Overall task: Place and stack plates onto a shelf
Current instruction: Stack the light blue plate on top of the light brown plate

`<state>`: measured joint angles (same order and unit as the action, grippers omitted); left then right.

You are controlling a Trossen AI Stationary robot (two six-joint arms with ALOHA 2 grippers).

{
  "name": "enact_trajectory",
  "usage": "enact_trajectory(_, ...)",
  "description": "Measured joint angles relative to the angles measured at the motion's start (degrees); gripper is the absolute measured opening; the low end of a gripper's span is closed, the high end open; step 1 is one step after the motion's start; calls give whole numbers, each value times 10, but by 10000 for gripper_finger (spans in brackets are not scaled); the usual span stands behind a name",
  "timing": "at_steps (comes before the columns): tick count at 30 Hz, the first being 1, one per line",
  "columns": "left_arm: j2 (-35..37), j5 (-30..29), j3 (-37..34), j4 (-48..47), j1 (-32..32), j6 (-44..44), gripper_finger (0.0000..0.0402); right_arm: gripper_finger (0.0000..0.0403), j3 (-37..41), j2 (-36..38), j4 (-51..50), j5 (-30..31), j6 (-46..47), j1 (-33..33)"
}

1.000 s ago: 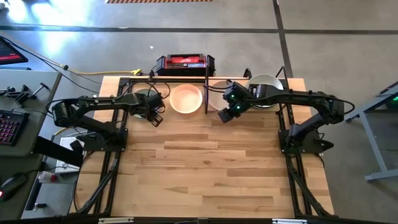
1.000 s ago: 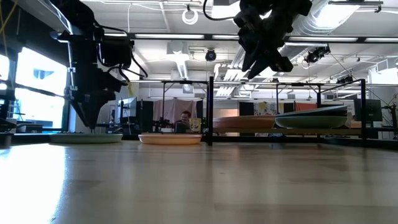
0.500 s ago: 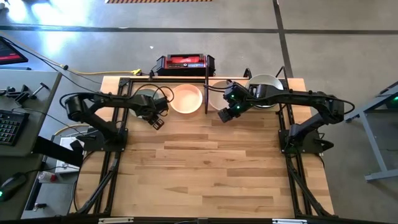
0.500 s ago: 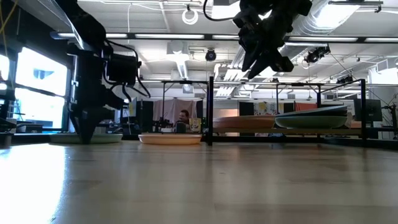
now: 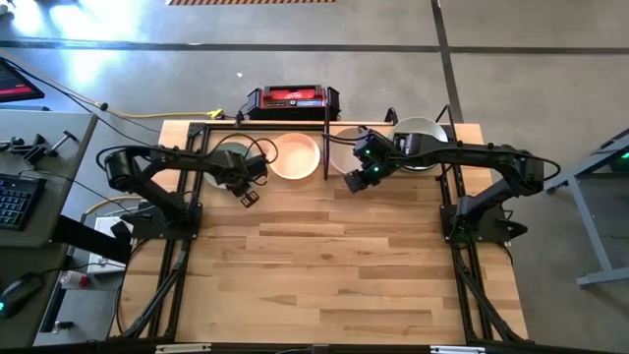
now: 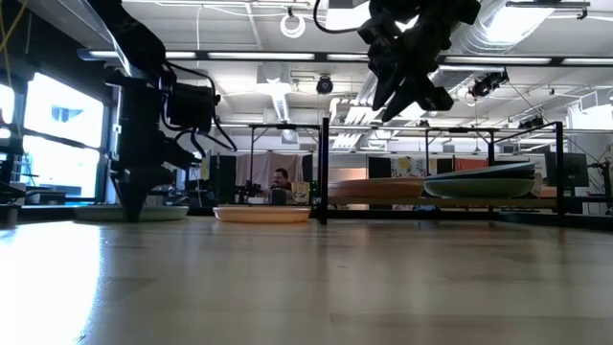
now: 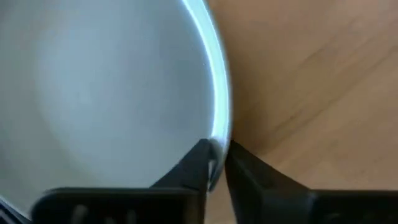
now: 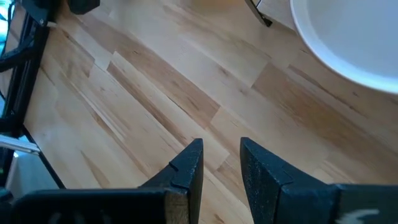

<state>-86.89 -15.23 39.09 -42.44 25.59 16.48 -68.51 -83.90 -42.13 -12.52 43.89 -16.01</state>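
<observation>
A pale green plate (image 5: 228, 155) lies flat at the table's far left, beside a cream plate (image 5: 295, 155) (image 6: 263, 214). My left gripper (image 5: 246, 194) (image 6: 129, 213) points down at the green plate's near-right rim and is shut on it. My right gripper (image 5: 354, 182) (image 6: 397, 96) hangs raised over the bare table, narrowly open and holding nothing. Behind it, a terracotta plate (image 6: 369, 189) and a pale stack (image 5: 418, 133) (image 6: 479, 180) sit higher in the shelf's right half. The shelf's black divider (image 6: 324, 168) stands between the two halves. My left gripper pinches the pale green plate's rim (image 7: 221, 134) on its near-right side. One finger (image 7: 193, 171) is inside the dish and the other outside. The fingers come from above, pointing down. The plate (image 6: 105, 214) lies flat on the table.
A red-and-black box (image 5: 293, 98) sits beyond the far edge. The thin black shelf frame (image 5: 206, 133) runs along the far side. The wide wooden tabletop (image 5: 324, 265) stretches toward the near edge. A person shows in the room behind the table.
My left gripper has come down and moved slightly toward the near edge, ending at the green plate's rim, and its arm has swung. The right arm and the plates have kept still.
</observation>
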Motion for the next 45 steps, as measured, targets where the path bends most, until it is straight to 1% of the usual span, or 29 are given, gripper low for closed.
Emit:
enact_trajectory(2, 1, -7, 0, -1, -6, -19, 16, 85, 0, 0, 0, 0, 13, 0)
enact_trajectory(3, 3, -10, -1, -2, -10, -27, 10, 85, 0, 0, 0, 0, 21, 0)
enact_trajectory(8, 21, -11, -3, -16, -35, -47, 8, 85, 0, 0, 0, 0, 27, 0)
enact_trajectory(14, 62, -3, 6, -29, -87, -46, 3, 85, 0, 0, 8, -1, 56, 18)
enact_trajectory(24, 126, -2, 99, -108, -188, -47, 2, 85, 0, 0, 100, 1, 83, 77)
enact_trajectory(30, 136, 10, 168, -153, -252, -101, 1, 85, 0, 0, 137, 9, 91, 112)
enact_trajectory(35, 136, 10, 219, -191, -308, -154, 1, 86, 0, 0, 141, 64, 101, 148)
enact_trajectory(38, 136, 10, 241, -212, -346, -202, 1, 97, 0, 0, 141, 91, 101, 166)
enact_trajectory(43, 136, -4, 248, -217, -409, -279, 2, 125, 0, 0, 142, 155, 143, 184)
enact_trajectory(45, 136, -9, 249, -217, -433, -307, 2, 132, 0, 0, 143, 169, 169, 184)
